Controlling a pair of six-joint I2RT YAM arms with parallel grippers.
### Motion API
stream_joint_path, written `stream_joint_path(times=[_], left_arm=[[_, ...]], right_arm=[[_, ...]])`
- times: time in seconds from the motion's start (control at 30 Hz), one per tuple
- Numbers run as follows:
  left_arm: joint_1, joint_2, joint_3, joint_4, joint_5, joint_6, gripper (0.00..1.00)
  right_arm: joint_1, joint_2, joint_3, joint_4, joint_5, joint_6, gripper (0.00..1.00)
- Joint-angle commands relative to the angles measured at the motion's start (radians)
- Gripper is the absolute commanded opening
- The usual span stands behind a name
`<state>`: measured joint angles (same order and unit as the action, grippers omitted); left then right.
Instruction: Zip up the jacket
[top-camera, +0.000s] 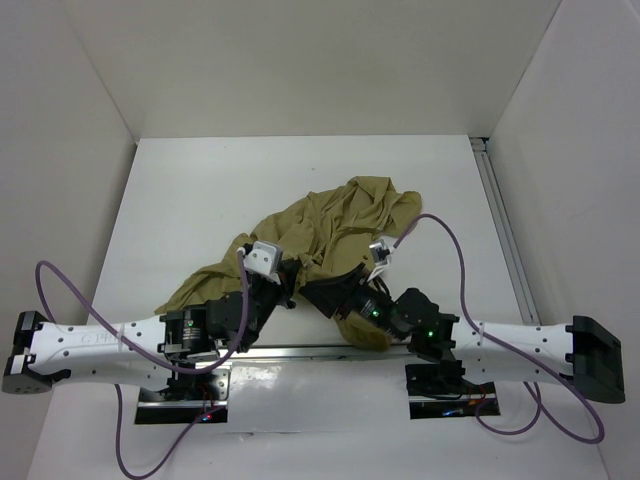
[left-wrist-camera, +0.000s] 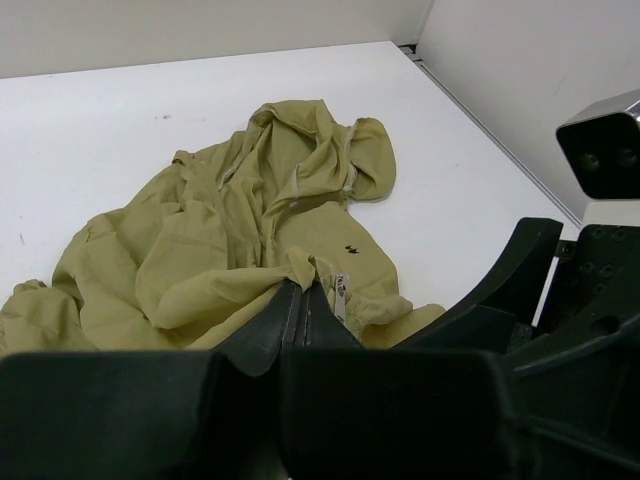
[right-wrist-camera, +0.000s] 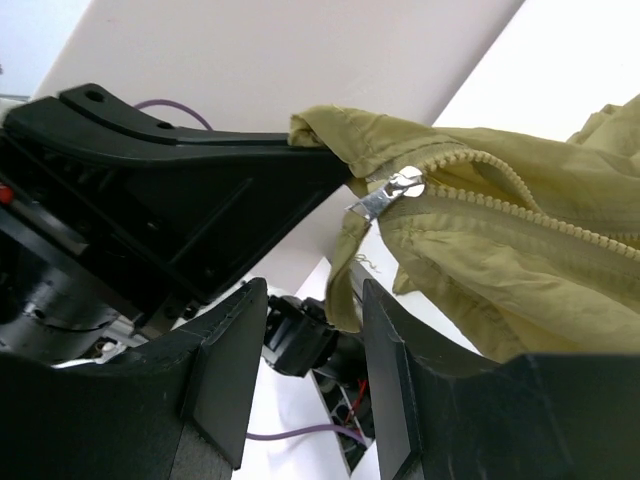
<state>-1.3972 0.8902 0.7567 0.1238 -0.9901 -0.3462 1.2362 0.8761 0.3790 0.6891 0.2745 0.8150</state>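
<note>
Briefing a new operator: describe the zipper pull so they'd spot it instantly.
Find the crumpled khaki jacket on the white table. Its near edge is pinched by the left gripper. Beside that pinch hangs the zipper pull, a small silver tab, the only shiny metal on the cloth.

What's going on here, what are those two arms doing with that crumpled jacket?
Two robot arms are working on zipping a khaki jacket that lies crumpled on the white table. The left tool is shut on the fabric edge right beside the metal zipper pull, holding it up. The right tool is open just under the pull, a fold hanging between its fingers, gripping nothing yet.
</note>
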Motion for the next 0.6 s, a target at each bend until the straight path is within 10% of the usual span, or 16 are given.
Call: stream_joint_path(times=[0.0, 0.27, 0.33, 0.37, 0.57], left_arm=[[-0.003, 0.0, 0.033, 0.046, -0.004, -0.005, 0.0], [-0.003, 0.009, 0.033, 0.056, -0.004, -0.005, 0.0], [-0.003, 0.009, 0.033, 0.056, -0.004, -0.005, 0.0], [-0.003, 0.009, 0.024, 0.056, -0.004, -0.005, 0.0], [-0.003, 0.0, 0.015, 0.056, -0.004, -0.005, 0.0]], right_arm=[[-0.004, 0.02, -0.005, 0.069, 0.011, 0.009, 0.5], [-0.004, 0.075, 0.004, 0.09, 0.011, 0.018, 0.45], [-0.004, 0.084, 0.004, 0.101, 0.02, 0.018, 0.29], [-0.004, 0.093, 0.004, 0.101, 0.02, 0.018, 0.0], [-0.004, 0.093, 0.004, 0.111, 0.042, -0.002, 0.0]])
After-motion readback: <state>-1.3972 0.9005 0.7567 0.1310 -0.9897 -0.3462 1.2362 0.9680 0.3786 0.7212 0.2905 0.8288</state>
